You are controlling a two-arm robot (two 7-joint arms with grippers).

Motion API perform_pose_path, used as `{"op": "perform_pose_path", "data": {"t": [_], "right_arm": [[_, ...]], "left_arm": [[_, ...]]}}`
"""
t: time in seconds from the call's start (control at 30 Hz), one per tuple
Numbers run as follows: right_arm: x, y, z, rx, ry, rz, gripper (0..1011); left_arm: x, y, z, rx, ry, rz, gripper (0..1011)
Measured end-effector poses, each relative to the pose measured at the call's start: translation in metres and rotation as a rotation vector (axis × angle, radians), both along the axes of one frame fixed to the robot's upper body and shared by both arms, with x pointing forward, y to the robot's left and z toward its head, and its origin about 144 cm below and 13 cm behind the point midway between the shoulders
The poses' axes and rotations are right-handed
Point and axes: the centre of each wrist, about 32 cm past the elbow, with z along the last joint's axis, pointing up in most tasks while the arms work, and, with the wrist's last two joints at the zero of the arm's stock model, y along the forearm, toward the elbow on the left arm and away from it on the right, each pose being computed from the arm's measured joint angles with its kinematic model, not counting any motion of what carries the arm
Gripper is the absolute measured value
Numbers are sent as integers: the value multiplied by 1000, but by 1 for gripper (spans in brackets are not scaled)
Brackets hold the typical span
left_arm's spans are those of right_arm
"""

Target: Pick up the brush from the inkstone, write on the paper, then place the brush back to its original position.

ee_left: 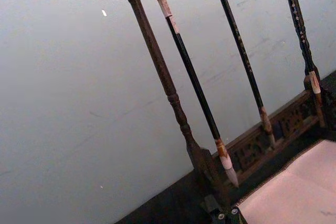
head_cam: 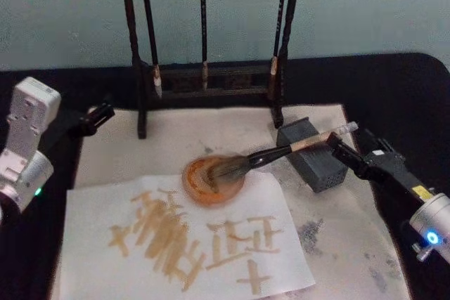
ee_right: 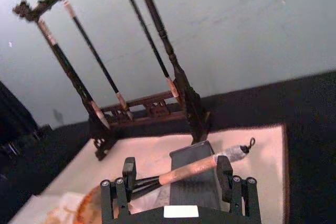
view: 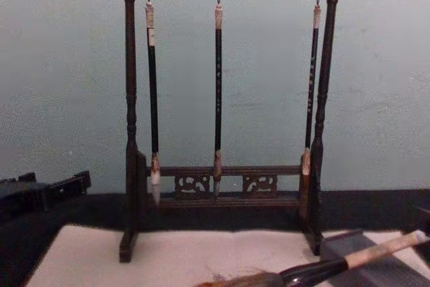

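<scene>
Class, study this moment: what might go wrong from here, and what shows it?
The right gripper, fingers open, straddles the brush where its handle lies on the inkstone; retreating crookedly may knock it off. The bristles lie on a round orange dish beside the paper strokes; a roll could smear them. The left gripper sits parked at left.

**Plastic, stone, wood and paper**

The right hand looks like matt black plastic. Between its fingers the brush shows a smooth pale handle and bushy hair. Under it lies the inkstone, dull grey stone. Beyond the hand stands the rack of dark carved wood. The paper is matt and creased.
</scene>
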Motion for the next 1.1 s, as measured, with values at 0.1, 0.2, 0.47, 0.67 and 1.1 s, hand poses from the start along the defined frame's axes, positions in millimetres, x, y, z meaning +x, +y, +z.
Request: {"op": "perform_pose_path", "data": {"t": [0.1, 0.2, 0.47, 0.67, 1.1], "right_arm": [[1, -1, -3, 75, 41, -4, 1001], [2, -2, -6, 161, 81, -13, 1001], [2, -2, -6, 292, 153, -43, 1001], [4, 0, -1, 330, 182, -74, 1001], [9, 2, -2, 403, 226, -113, 1001]], "left_arm": [[0, 0, 0, 0, 0, 0, 1002], [0, 0, 0, 0, 0, 0, 1002], [0, 0, 0, 0, 0, 0, 1002], [0, 0, 0, 0, 0, 0, 1002], [0, 0, 0, 0, 0, 0, 1002]]}}
